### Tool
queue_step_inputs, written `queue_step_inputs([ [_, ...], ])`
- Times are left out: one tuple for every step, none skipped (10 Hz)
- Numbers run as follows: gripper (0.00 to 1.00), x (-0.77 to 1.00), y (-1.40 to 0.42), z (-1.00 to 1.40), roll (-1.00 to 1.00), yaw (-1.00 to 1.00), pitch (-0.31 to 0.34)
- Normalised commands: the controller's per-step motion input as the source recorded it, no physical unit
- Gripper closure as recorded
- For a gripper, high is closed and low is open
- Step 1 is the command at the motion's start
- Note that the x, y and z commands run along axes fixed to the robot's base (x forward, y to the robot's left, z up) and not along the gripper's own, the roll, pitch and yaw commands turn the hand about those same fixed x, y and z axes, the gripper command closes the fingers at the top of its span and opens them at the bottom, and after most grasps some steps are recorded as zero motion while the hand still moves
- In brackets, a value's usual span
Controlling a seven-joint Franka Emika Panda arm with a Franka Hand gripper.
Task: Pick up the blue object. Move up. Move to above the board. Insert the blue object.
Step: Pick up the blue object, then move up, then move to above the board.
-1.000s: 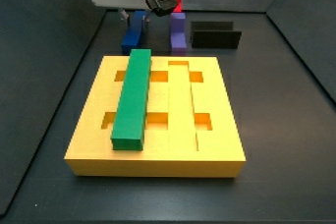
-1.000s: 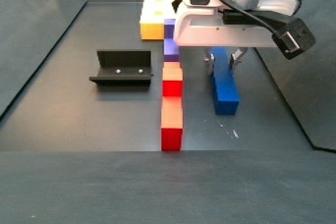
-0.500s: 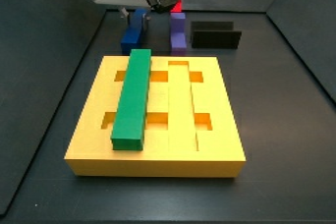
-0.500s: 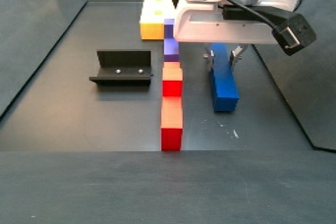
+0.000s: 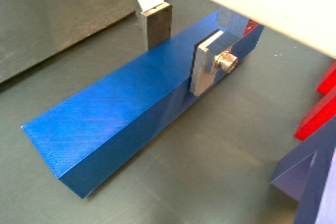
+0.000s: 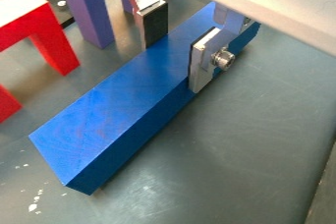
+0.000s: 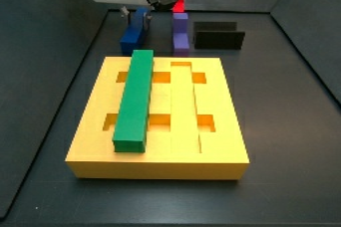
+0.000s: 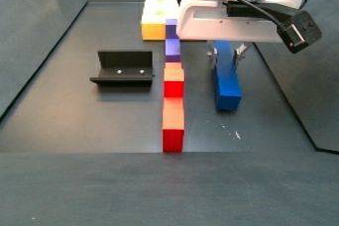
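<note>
The blue object (image 5: pixel 118 110) (image 6: pixel 132 110) is a long royal-blue bar held lengthwise just above the dark floor beyond the board's far end (image 7: pixel 132 40) (image 8: pixel 231 86). My gripper (image 5: pixel 180 66) (image 6: pixel 179 63) straddles the bar near its far half, with one pad on each long side and both jaws against it. It looks shut on the bar. In both side views the gripper (image 7: pixel 138 14) (image 8: pixel 228 52) stands over the bar. The yellow board (image 7: pixel 213 141) (image 8: pixel 157 17) lies flat, with grooves and square cut-outs.
A green bar (image 7: pixel 135 97) sits in the board's left groove. A purple block (image 7: pixel 180 32) (image 6: pixel 94 2) stands beside the blue bar. A row of red and orange blocks (image 8: pixel 172 111) runs parallel to it. The black fixture (image 7: pixel 217 36) (image 8: pixel 122 68) stands on the floor.
In both side views the gripper body has shifted slightly upward. The blue object's near end seems to have risen a little with it.
</note>
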Motion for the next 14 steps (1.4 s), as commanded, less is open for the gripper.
queue_step_inputs([
  [1.0, 0.0, 0.0, 0.0, 0.0, 0.0, 0.0],
  [1.0, 0.0, 0.0, 0.0, 0.0, 0.0, 0.0],
  [1.0, 0.0, 0.0, 0.0, 0.0, 0.0, 0.0],
  [1.0, 0.0, 0.0, 0.83, 0.0, 0.0, 0.0],
  [1.0, 0.04, -0.07, 0.83, 0.0, 0.03, -0.038],
  [1.0, 0.0, -0.06, 0.64, 0.01, 0.03, -0.011],
  [1.0, 0.0, -0.02, 0.24, 0.06, 0.01, -0.031],
  [1.0, 0.0, 0.0, 1.4, 0.0, 0.0, 0.0],
  [1.0, -0.03, 0.0, 1.4, 0.0, 0.0, 0.044],
  [1.0, -0.05, 0.0, 1.4, 0.03, 0.0, 0.043],
  [1.0, -0.02, 0.0, 1.4, 0.04, 0.0, 0.023],
  [1.0, 0.02, 0.0, 1.4, 0.01, 0.01, 0.062],
  [1.0, 0.03, 0.0, 1.4, 0.0, 0.0, 0.088],
  [1.0, 0.0, -0.01, 0.7, 0.01, 0.0, 0.073],
])
